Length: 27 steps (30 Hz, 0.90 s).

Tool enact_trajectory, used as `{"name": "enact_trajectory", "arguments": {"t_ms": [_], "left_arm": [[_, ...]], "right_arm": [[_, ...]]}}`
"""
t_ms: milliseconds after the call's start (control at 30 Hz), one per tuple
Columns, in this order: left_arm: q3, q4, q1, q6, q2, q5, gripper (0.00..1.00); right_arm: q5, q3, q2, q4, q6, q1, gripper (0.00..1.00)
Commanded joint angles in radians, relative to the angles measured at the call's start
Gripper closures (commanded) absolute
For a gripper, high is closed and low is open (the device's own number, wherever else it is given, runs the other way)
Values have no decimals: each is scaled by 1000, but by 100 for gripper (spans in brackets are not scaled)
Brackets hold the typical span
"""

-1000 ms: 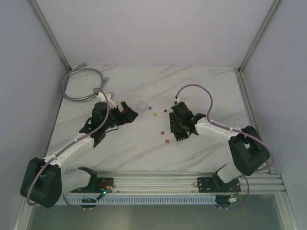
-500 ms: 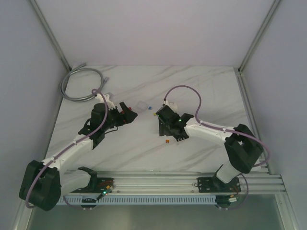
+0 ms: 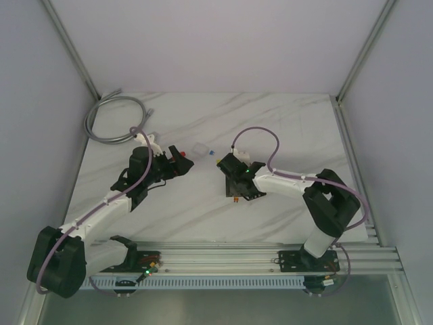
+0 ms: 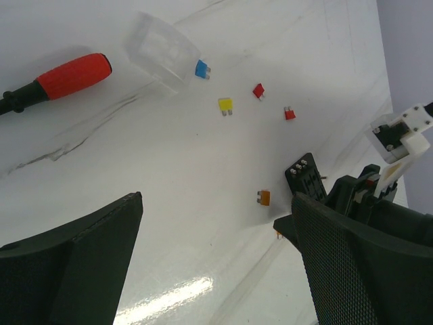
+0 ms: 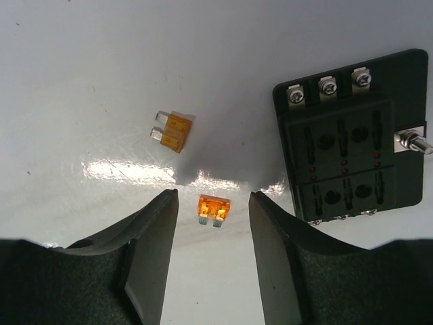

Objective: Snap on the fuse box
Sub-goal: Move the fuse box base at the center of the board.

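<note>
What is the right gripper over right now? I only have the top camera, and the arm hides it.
Observer: The right gripper stands open over one orange fuse, which lies untouched between the jaws.
Operator: Where's the fuse box from there?
Observer: The fuse box lies flat beside the gripper, outside the jaws; no fuse shows in its slots.
Operator: And the left gripper?
Observer: The left gripper is open and holds nothing; the clear cover lies ahead of it.

In R wrist view, fuse box (image 5: 348, 142) lies right of 2 fuses (image 5: 172, 131).
</note>
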Motion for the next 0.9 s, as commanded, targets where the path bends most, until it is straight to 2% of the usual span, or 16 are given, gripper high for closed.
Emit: {"name": "enact_trajectory", "arguments": {"t_ms": [0,333,633,867], "left_arm": [[-12,-6,-8,-6,-14,-4,0],[-10,-6,-8,-9,-11,-4,0],[-10,-7,-9,-12,-8,0,0],[-3,-7,-15,-12,6,8,0]], "right_arm": [[-7,15,28,0,32,14,48],[-16,9,43,-8,38,25,52],[-20,3,52,-7,43,26,60],[-17,2,67,-12,38,27,60]]}}
